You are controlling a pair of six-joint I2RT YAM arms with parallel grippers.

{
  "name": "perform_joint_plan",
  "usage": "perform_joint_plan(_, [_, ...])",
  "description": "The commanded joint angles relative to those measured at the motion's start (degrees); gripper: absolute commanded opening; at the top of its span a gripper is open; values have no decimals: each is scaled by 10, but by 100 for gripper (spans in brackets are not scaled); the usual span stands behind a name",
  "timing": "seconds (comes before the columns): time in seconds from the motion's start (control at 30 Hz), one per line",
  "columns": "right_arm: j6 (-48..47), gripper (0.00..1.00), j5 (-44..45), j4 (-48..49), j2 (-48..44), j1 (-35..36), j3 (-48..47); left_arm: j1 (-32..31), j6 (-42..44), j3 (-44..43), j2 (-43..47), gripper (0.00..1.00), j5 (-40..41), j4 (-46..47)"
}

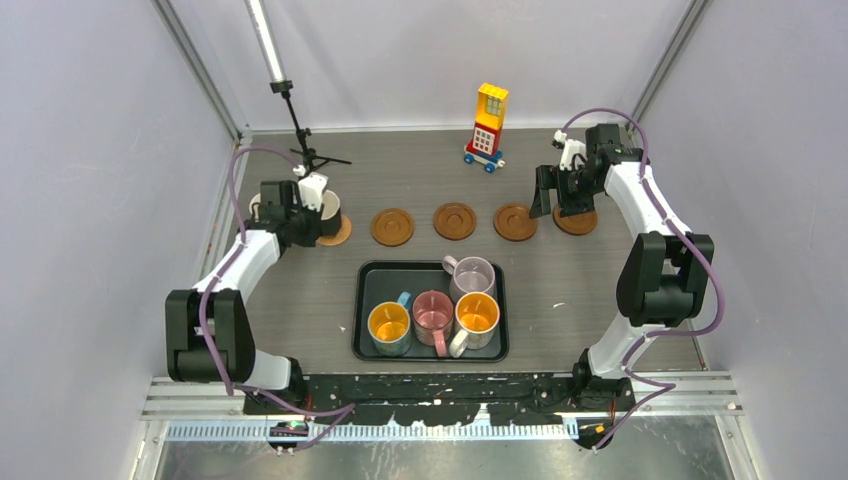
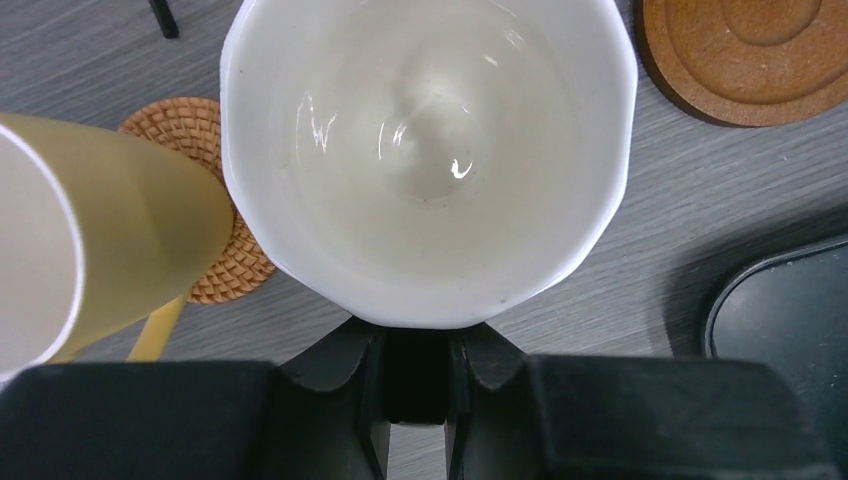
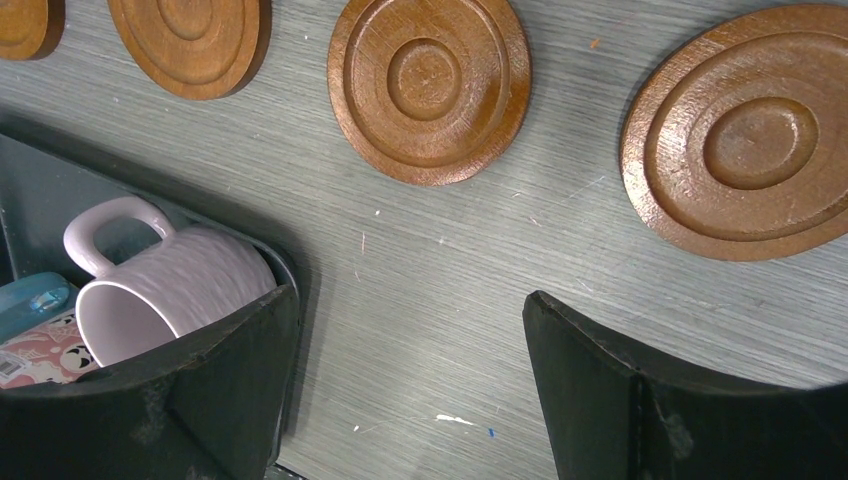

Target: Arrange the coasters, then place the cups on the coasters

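While the left gripper (image 2: 418,338) is clamped tight on the black ceramic mug (image 2: 430,150), upright, mouth up, long axis vertical, handle hidden, over the end round woven rattan coaster (image 1: 344,236) by the grey desk's (image 1: 570,290) left edge, the right gripper (image 3: 410,325) gapes wide, empty, above another coaster (image 3: 745,140).

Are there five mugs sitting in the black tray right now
No, the black tray holds four: the lilac mug, the pink mug, the blue mug and the whitish mug.
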State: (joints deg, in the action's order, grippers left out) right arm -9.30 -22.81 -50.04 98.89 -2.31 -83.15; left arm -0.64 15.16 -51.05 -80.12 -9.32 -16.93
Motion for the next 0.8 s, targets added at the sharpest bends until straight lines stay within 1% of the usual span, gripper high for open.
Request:
perform_joint_plan(0.0, [-3, 87, 2, -2, -5, 4, -24, 4, -10, -29, -6, 0, -21, 75])
perform_joint_plan(0.1, [-2, 87, 1, -3, -5, 3, -23, 22, -10, -30, -21, 0, -12, 79])
perform_joint_plan(0.2, [-2, 87, 2, -3, -7, 3, -21, 30, -15, -34, -30, 0, -19, 81])
perform_joint_plan(0.4, [-3, 87, 5, -3, -7, 4, -19, 31, -16, -36, -31, 0, -32, 83])
perform_joint_plan(0.77, [-2, 86, 3, -2, 0, 4, -24, 31, -1, -28, -27, 0, -29, 93])
